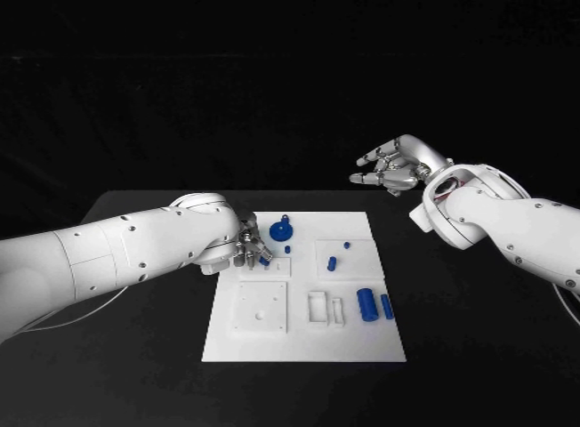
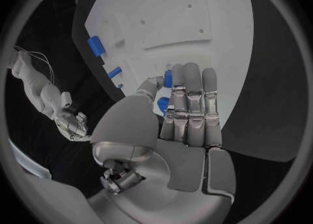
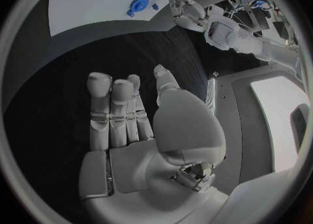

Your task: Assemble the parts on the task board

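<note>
task board (image 1: 303, 342): 1 | blue parts: 7+ visible, incl. round knob (image 1: 280, 233) | left hand (image 1: 248, 249): pinching small blue part (image 2: 166, 89) | right hand (image 1: 395, 165): empty, fingers apart, off-board

Dim surroundings, bright board (image 1: 303, 329), fisheye-warped wrist views.

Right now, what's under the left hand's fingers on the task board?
The left hand holds a small blue part between thumb and fingers, over the task board. The fingers cover most of the part, hiding its shape.
</note>
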Controlling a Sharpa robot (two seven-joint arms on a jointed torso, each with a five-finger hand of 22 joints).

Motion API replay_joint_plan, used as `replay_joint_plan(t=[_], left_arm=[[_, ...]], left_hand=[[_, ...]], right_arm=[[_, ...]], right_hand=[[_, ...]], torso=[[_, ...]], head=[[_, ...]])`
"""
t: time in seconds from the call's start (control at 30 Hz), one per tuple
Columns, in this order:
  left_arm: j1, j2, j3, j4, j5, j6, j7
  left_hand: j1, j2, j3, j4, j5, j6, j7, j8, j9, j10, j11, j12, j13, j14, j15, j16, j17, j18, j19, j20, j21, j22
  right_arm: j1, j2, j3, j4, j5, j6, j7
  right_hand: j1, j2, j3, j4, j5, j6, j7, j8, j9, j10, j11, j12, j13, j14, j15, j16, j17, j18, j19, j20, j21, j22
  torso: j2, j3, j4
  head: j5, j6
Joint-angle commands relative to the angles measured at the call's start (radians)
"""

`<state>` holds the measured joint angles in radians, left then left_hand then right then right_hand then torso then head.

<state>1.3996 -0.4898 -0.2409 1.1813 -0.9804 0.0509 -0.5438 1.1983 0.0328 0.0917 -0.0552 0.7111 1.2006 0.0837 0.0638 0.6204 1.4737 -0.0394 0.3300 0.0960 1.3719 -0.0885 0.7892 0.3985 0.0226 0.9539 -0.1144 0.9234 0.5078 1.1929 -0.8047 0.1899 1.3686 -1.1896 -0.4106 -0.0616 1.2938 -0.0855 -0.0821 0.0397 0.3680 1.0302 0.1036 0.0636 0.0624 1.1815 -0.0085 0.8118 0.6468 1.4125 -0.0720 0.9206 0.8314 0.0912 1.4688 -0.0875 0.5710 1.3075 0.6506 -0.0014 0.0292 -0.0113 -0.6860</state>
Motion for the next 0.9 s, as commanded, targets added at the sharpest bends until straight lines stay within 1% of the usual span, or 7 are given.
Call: replay_joint_plan(t=[0.03,0.2,0.4,0.6,0.7,0.87,0.9], left_arm=[[-0.001,0.003,0.001,0.001,-0.007,0.018,0.000],[-0.002,0.003,0.001,0.006,-0.007,0.026,0.000],[-0.003,0.004,0.001,0.016,-0.007,0.040,-0.002],[-0.004,0.003,0.001,0.020,-0.007,0.048,-0.004],[-0.004,0.002,0.001,0.021,-0.006,0.051,-0.005],[-0.005,0.001,0.001,0.021,-0.006,0.054,-0.006],[-0.005,0.000,0.001,0.021,-0.006,0.055,-0.007]], left_hand=[[-0.003,0.010,0.091,-0.097,0.007,0.112,-0.087,0.003,0.002,0.044,-0.017,0.009,0.003,0.005,-0.007,0.006,0.002,0.001,-0.007,-0.001,0.008,0.002],[-0.009,0.008,0.096,-0.103,0.029,0.113,-0.088,0.004,0.002,0.044,-0.018,0.012,0.003,0.003,-0.008,0.010,0.006,0.001,-0.008,-0.002,0.011,0.005],[-0.016,0.009,0.100,-0.109,0.035,0.114,-0.088,0.004,0.004,0.044,-0.018,0.013,0.002,0.003,-0.008,0.011,0.008,0.001,-0.009,-0.002,0.013,0.007],[-0.016,0.009,0.100,-0.110,0.035,0.114,-0.088,0.004,0.004,0.044,-0.018,0.013,0.002,0.003,-0.008,0.011,0.008,0.001,-0.009,-0.002,0.013,0.007],[-0.018,0.009,0.101,-0.113,0.038,0.113,-0.088,0.004,0.005,0.044,-0.018,0.013,0.002,0.003,-0.008,0.011,0.008,0.002,-0.010,-0.002,0.014,0.008],[-0.018,0.009,0.101,-0.113,0.038,0.113,-0.088,0.004,0.005,0.044,-0.018,0.013,0.002,0.003,-0.008,0.011,0.008,0.002,-0.010,-0.002,0.014,0.008],[-0.018,0.009,0.101,-0.113,0.038,0.113,-0.088,0.004,0.005,0.044,-0.018,0.013,0.002,0.003,-0.008,0.011,0.008,0.002,-0.010,-0.002,0.014,0.008]], right_arm=[[0.000,0.002,0.001,0.000,0.007,-0.021,0.020],[0.000,0.005,0.001,-0.002,0.010,-0.024,0.023],[0.000,0.009,0.001,-0.004,0.012,-0.024,0.023],[0.000,0.012,0.001,-0.006,0.013,-0.022,0.023],[0.000,0.013,0.001,-0.006,0.013,-0.021,0.022],[0.000,0.014,0.001,-0.008,0.014,-0.020,0.022],[0.000,0.014,0.001,-0.008,0.014,-0.020,0.022]], right_hand=[[-0.002,0.010,0.000,-0.008,0.002,0.000,-0.001,-0.001,0.001,0.011,0.000,-0.016,-0.031,-0.002,-0.005,-0.002,-0.007,0.009,0.042,-0.008,-0.009,0.060],[-0.002,0.010,0.000,-0.007,0.002,0.000,-0.001,-0.001,0.000,0.012,0.000,-0.017,-0.038,-0.002,-0.005,-0.001,-0.009,0.009,0.042,-0.008,-0.011,0.060],[-0.003,0.012,0.001,-0.007,0.002,0.000,-0.001,-0.001,0.000,0.014,0.000,-0.014,-0.044,-0.001,-0.006,0.002,-0.011,0.008,0.045,-0.009,0.001,0.063],[-0.003,0.012,0.001,-0.008,0.002,0.000,-0.001,-0.001,0.000,0.014,0.000,-0.013,-0.047,0.000,-0.006,0.003,-0.012,0.008,0.046,-0.009,0.009,0.066],[-0.003,0.012,0.001,-0.008,0.002,0.000,-0.001,-0.001,0.000,0.014,0.000,-0.013,-0.047,0.000,-0.006,0.003,-0.012,0.008,0.046,-0.009,0.009,0.066],[-0.003,0.015,0.002,-0.011,-0.007,0.001,-0.001,-0.001,0.000,0.014,-0.001,-0.012,-0.053,0.000,-0.006,0.004,-0.014,0.008,0.045,-0.009,0.013,0.066],[-0.003,0.016,0.001,-0.012,-0.007,0.001,-0.001,-0.001,0.000,0.014,-0.001,-0.013,-0.054,0.000,-0.006,0.004,-0.014,0.008,0.045,-0.009,0.013,0.066]], torso=[[0.000,0.0008,0.0001],[-0.001,0.0008,-0.0004],[0.000,-0.0001,-0.0013],[0.000,0.0013,-0.0006],[0.000,-0.0001,0.0007],[0.000,-0.0010,0.0011],[0.000,-0.0011,0.0009]], head=[[0.001,-0.001],[-0.001,-0.001],[-0.002,-0.001],[-0.004,0.000],[-0.001,0.007],[0.000,0.007],[0.003,0.006]])
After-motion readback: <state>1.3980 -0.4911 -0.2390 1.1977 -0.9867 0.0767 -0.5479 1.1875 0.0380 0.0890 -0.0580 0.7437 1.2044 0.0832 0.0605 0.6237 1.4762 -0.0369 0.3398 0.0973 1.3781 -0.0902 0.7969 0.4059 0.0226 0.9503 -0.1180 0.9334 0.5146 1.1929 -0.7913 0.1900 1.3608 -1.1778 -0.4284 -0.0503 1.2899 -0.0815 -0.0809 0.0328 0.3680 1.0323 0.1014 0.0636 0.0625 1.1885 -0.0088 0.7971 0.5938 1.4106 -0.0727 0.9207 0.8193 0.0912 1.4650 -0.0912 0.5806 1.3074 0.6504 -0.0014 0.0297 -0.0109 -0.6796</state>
